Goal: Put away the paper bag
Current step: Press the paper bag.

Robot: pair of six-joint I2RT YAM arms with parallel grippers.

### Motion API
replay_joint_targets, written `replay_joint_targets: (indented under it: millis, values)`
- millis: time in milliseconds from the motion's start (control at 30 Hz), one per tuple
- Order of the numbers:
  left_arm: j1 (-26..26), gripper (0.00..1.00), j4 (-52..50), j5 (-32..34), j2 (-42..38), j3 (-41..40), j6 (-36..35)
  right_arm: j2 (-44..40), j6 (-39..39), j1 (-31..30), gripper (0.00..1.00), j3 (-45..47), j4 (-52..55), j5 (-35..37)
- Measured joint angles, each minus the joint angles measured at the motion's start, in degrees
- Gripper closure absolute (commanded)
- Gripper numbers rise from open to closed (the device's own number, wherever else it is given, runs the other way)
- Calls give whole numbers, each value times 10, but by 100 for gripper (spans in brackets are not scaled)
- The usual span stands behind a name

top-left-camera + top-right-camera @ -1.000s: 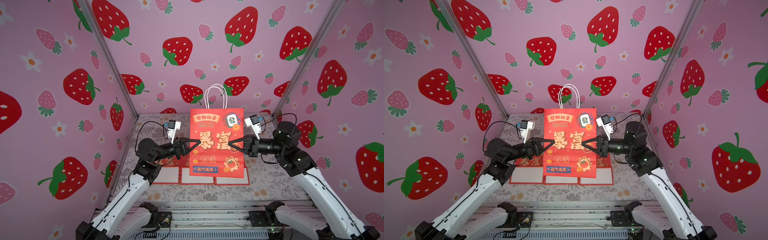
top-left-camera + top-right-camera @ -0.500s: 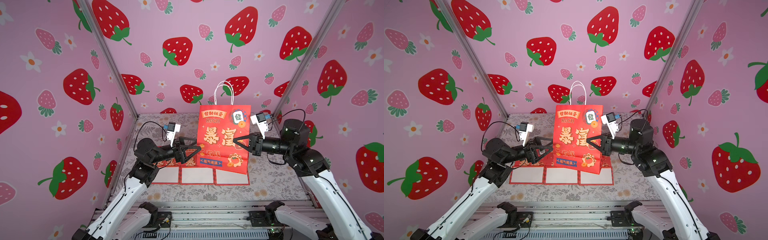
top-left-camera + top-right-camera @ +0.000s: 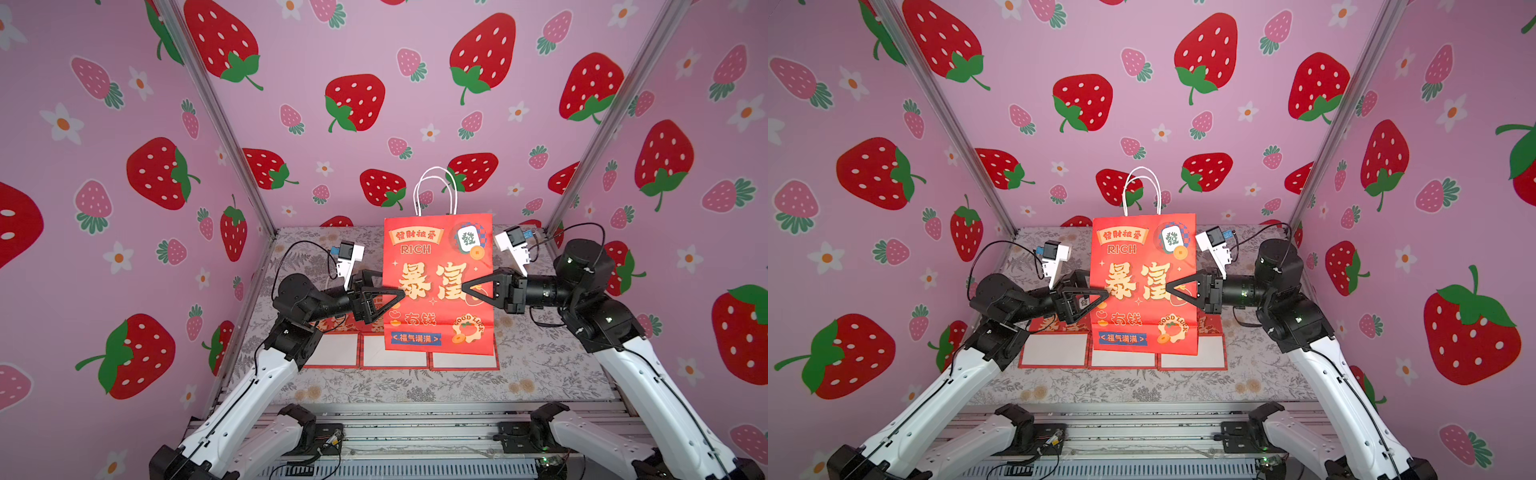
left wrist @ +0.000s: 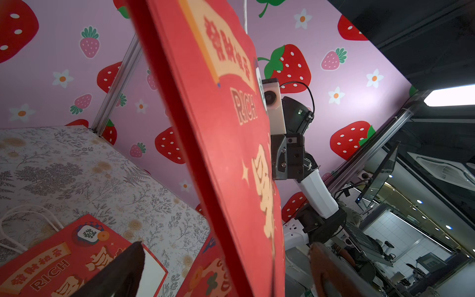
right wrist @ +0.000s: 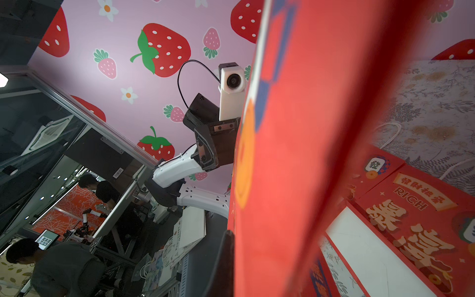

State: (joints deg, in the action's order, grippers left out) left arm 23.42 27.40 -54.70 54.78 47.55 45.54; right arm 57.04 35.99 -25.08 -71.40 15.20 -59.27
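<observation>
The red paper bag (image 3: pixel 438 286) (image 3: pixel 1144 286), folded flat with white cord handles, hangs upright above the table in both top views. My right gripper (image 3: pixel 464 286) (image 3: pixel 1169 286) is shut on the bag's right edge. In the right wrist view only one dark finger (image 5: pixel 223 259) shows against the red paper (image 5: pixel 295 154). My left gripper (image 3: pixel 394 286) (image 3: pixel 1098 286) is open. Its jaws stand wide on either side of the bag's left edge (image 4: pixel 226 180) without pinching it, and both fingertips (image 4: pixel 120 270) show apart.
Three more red bags lie flat in a row on the floral table cloth (image 3: pixel 540 365), under the hanging one: (image 3: pixel 332 349), (image 3: pixel 395 353), (image 3: pixel 463 360). Strawberry-print walls close in the left, back and right sides. The metal rail (image 3: pixel 415 432) runs along the front.
The left gripper has let go of the bag and opened wide. The bag swung right and tilted in the right gripper, then came back upright, its left edge between the open left jaws.
</observation>
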Motion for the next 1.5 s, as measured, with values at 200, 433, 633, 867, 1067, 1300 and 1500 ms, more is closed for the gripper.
replay_joint_targets:
  millis: [200, 433, 633, 867, 1067, 1300, 1500]
  values:
    - [20, 33, 17, -15, 0, 0, 0, 0, 18, 0, 100, 2, -33, 0]
    - [26, 75, 24, -26, 0, 0, -6, 0, 29, 0, 100, 2, -48, 2]
    - [30, 100, 29, -31, -2, 1, -8, 0, 35, 0, 100, 3, -50, 2]
    - [31, 100, 19, -29, -9, 1, -9, -2, -9, 0, 50, 1, 10, 15]
    - [31, 100, 15, -16, -10, 1, -9, -28, -31, 0, 30, 5, 52, 19]
    - [31, 100, 16, -15, -10, 1, -7, -41, -27, 0, 52, 25, 57, 17]
    - [31, 100, 17, -19, -9, 1, -7, -20, -39, -1, 78, 21, 65, 16]
